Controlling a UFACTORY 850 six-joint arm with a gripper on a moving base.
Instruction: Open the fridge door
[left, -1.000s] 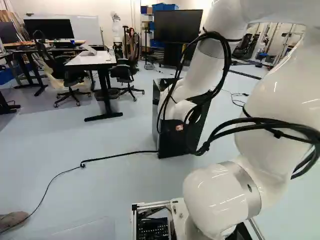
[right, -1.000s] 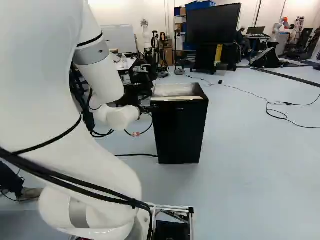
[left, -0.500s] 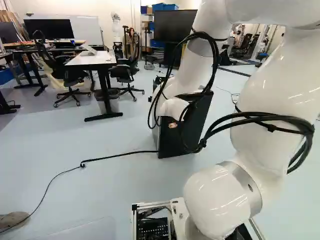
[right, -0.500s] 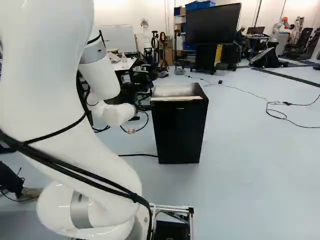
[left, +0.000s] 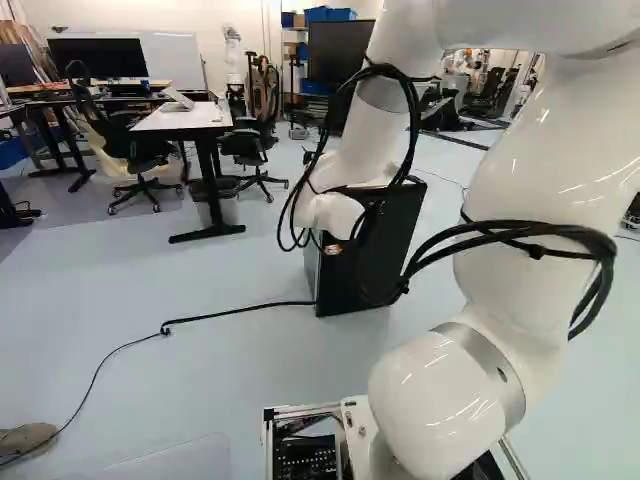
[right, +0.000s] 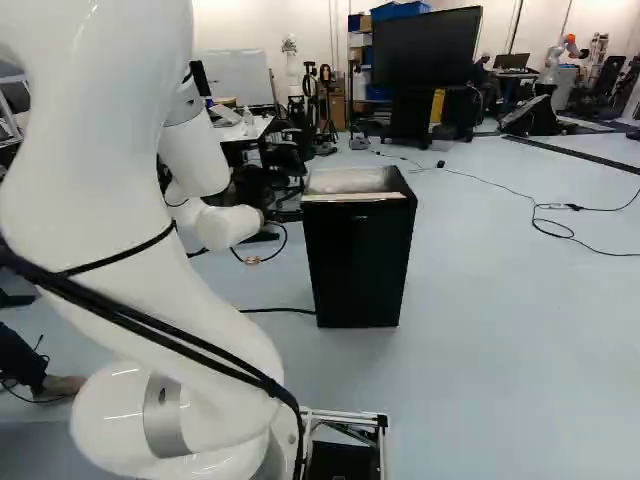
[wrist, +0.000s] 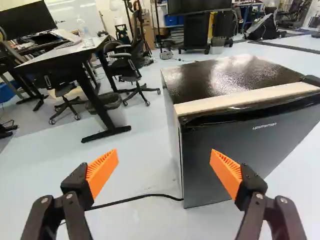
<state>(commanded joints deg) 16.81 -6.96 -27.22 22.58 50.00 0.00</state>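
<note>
The black fridge (right: 358, 255) stands on the floor ahead of the base, its dark front door (wrist: 235, 150) closed as far as I can see. A pale strip (wrist: 245, 99) runs along the top front edge, above the door. In the wrist view my gripper (wrist: 164, 154) is open with nothing held between its orange pads. One finger overlaps the door in that view; the other shows against the floor beside the fridge. The fridge's side edge lies between them, farther ahead. Contact with the door is not visible. The left base view hides the fingers behind the arm.
A black cable (left: 240, 310) runs over the floor to the fridge's foot. Beyond stand a white-topped desk (left: 182, 118), office chairs (left: 250, 148) and a large screen (right: 426, 48). Another robot (right: 556, 62) is far back. A person's foot (left: 28, 438) shows near the base.
The arm's wrist has moved leftward across the fridge in both base views, uncovering more of the fridge's front in the left one. The base and the fridge have stayed still.
</note>
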